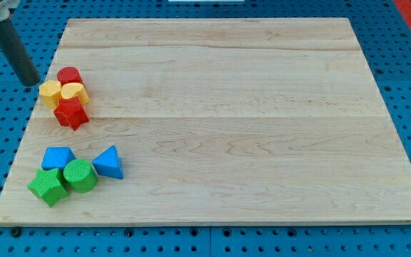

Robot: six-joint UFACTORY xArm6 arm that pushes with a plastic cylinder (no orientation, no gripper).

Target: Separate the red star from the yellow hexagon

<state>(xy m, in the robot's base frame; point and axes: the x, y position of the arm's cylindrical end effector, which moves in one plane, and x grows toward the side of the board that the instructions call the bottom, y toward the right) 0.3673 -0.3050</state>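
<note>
The red star [71, 113] lies near the board's left edge, touching the yellow hexagon [50, 93] just above and to its left. A second yellow block [73, 91] and a red cylinder [69, 76] press against them in one tight cluster. My tip [31, 81] is at the board's left edge, just left of the yellow hexagon and a little apart from it. The dark rod slants up to the view's top left corner.
A second cluster sits at the bottom left: a blue block [58, 157], a blue triangle [108, 162], a green cylinder [81, 175] and a green block [48, 187]. The wooden board [227, 107] rests on a blue pegboard.
</note>
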